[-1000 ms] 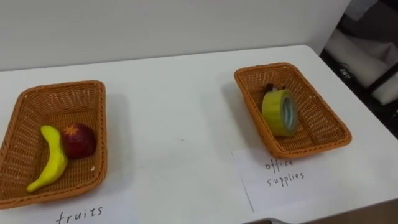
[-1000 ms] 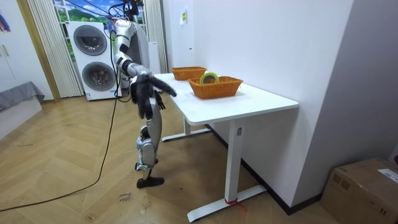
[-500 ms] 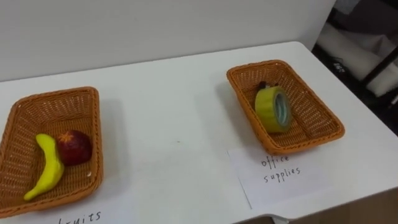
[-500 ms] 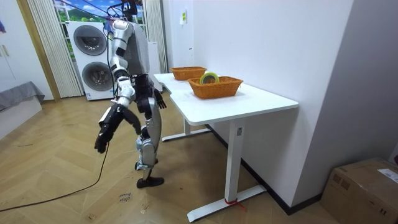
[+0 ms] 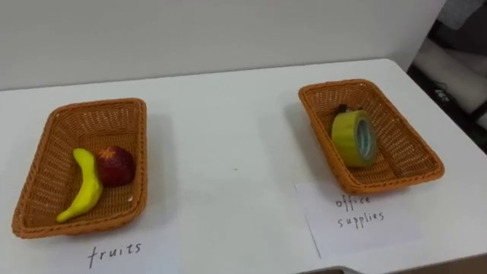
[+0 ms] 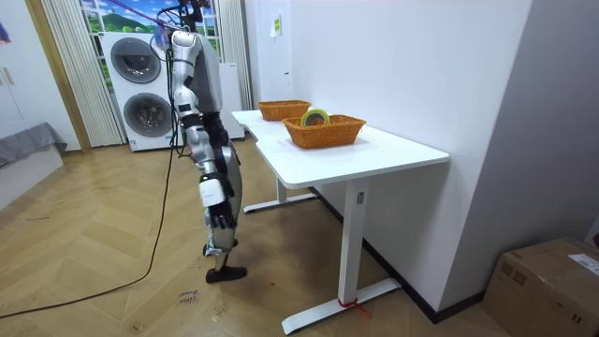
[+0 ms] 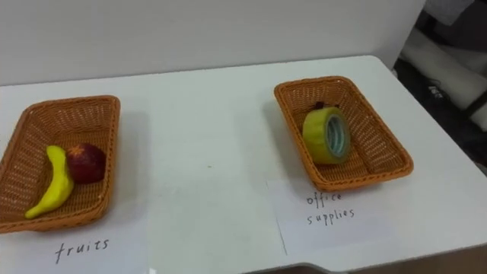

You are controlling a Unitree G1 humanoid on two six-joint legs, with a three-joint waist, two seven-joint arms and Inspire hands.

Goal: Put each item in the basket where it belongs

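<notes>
Left basket (image 5: 91, 122) at 9 o'clock: banana (image 5: 85, 194) and red apple (image 5: 116, 165) inside, side by side. Table (image 5: 228, 152) bare between the baskets. Right basket (image 5: 403, 144) at 3 o'clock: tape roll (image 5: 353, 138) on edge. Contents unmoved, only the camera shifts. Right hand (image 6: 218, 208), swung back 0.5 s ago, now hangs at the robot's side; can't tell its fingers. Sorting looks done.

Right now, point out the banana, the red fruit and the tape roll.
banana (image 5: 85, 194), left eye view, mid body
red fruit (image 5: 116, 166), left eye view, rounded side
tape roll (image 5: 344, 139), left eye view, yellow band
</notes>
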